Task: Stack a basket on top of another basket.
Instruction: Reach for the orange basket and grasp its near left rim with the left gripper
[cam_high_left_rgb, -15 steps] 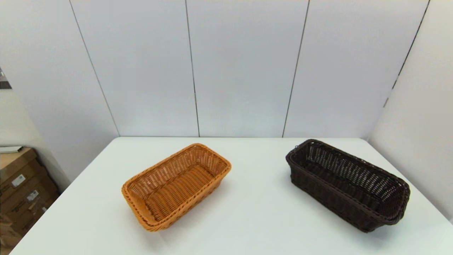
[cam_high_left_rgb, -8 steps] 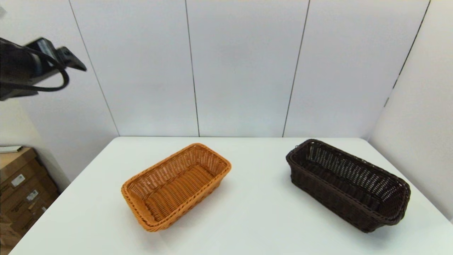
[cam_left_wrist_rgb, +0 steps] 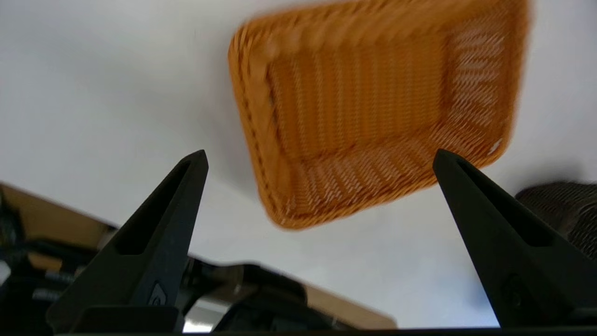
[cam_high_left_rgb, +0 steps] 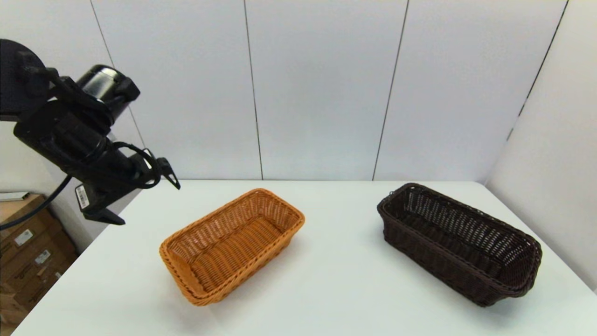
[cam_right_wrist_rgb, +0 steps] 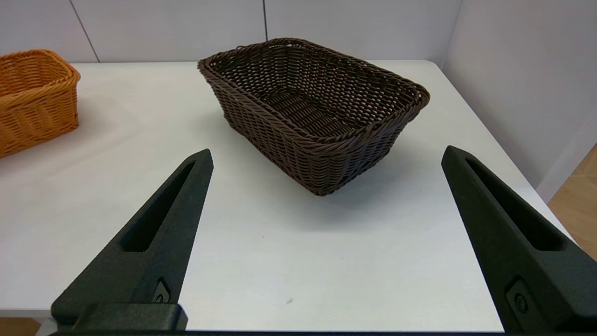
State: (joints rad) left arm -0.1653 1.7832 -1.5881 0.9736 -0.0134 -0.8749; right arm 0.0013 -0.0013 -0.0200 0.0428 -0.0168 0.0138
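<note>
Dark basket [cam_high_left_rgb: 459,242] is sitting on the right side of the white table [cam_high_left_rgb: 336,289], well apart from the orange basket [cam_high_left_rgb: 232,245] at centre-left, its long axis running from far-left to near-right. We are holding our left gripper [cam_high_left_rgb: 140,196] raised above the table's left edge, fingers spread wide and empty, looking down on the orange basket. Our right gripper [cam_right_wrist_rgb: 322,158], also wide open and empty, is facing the dark basket's near corner, so we judge it the closer arm.

Head overview; 2 nearer wrist views.
</note>
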